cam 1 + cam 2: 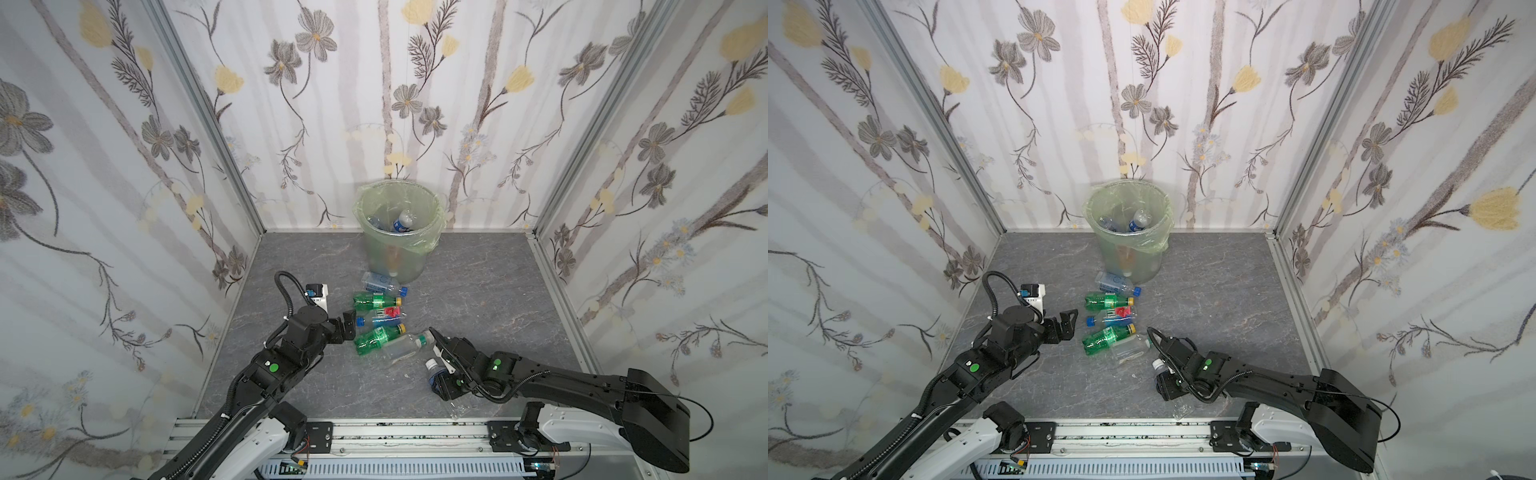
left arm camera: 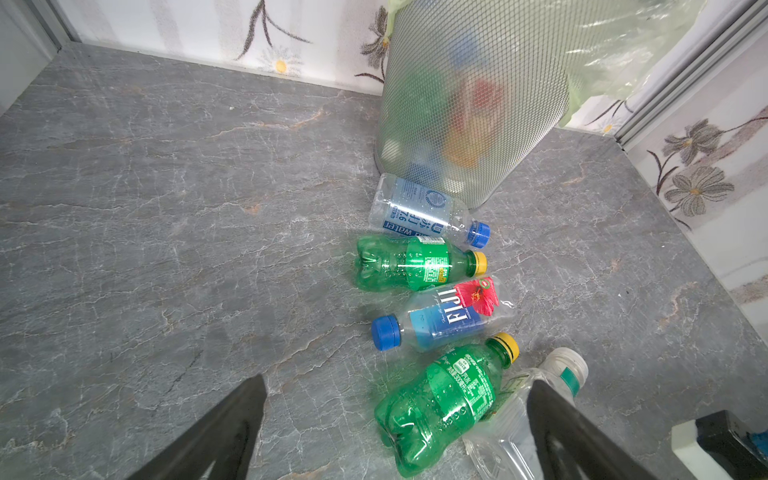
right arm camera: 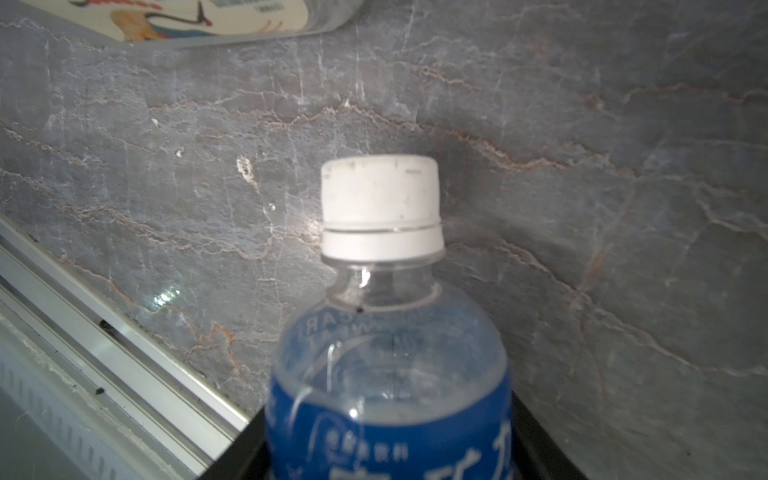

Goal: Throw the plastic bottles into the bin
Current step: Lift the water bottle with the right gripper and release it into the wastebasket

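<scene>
A white-capped bottle [image 3: 390, 374] with a blue label sits between the jaws of the right end effector [image 1: 440, 383], which press on both sides of the label, grasping it. In both top views this bottle [image 1: 1158, 368] is low over the grey counter [image 1: 498, 299], near its front edge at about 5 o'clock.

Five more bottles lie on their sides in a loose row down the middle of the counter. At the 12 o'clock end a clear bottle with a blue cap [image 2: 419, 208] touches the foot of the bin [image 1: 409, 262]. Toward 6 o'clock follow a green bottle with a yellow cap [image 2: 411, 264], a clear bottle with a red flower on its label [image 2: 444, 316], a second green bottle [image 2: 440, 403] and, against its 3 o'clock side, a clear bottle with a green neck band [image 2: 561, 374].

The bin stands upright at the counter's 12 o'clock, close to the back wall, its yellow-green bag folded over the rim. Several bottles already lie inside [image 1: 403, 220].

The left end effector [image 1: 347, 326] is released, jaws wide apart, at 9 o'clock of the row, just beside the second green bottle and touching nothing.
</scene>
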You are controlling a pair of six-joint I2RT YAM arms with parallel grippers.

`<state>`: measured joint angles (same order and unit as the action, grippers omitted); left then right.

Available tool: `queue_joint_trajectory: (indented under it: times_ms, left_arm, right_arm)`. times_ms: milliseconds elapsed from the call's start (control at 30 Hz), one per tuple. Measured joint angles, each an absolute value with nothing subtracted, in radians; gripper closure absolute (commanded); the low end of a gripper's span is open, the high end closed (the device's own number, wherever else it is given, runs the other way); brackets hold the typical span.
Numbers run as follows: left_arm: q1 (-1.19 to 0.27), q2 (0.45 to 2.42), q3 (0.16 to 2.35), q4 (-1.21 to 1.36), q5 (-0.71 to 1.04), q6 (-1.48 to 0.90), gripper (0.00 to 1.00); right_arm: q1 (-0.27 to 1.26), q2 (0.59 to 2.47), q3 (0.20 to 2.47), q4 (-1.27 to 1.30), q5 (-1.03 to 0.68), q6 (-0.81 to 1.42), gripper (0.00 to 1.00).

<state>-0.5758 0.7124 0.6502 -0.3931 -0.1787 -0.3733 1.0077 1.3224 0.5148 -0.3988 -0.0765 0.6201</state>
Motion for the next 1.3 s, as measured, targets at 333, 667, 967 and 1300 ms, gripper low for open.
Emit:
queue_joint_trajectory:
  times_ms: [333, 667, 967, 1300]
  left_arm:
    - [-0.575, 0.737, 0.644, -0.372, -0.198, -0.370, 0.00]
    - [-0.572, 0.747, 0.628, -0.341, -0.179, -0.363, 0.00]
    - [-0.572, 0.717, 0.631, -0.333, -0.164, -0.367, 0.00]
    - [-0.571, 0.670, 0.612, -0.334, -0.169, -0.418, 0.00]
  right_arm:
    - [0.964, 1.161, 0.686, -0.411, 0.071, 0.599, 0.54]
    - [0.788, 1.005, 0.896, -0.230, 0.110, 0.477, 0.56]
    - [0.730, 1.163, 1.104, -0.084, 0.070, 0.333, 0.56]
    - [0.556, 1.847, 1.947, -0.178, -0.100, 0.298, 0.12]
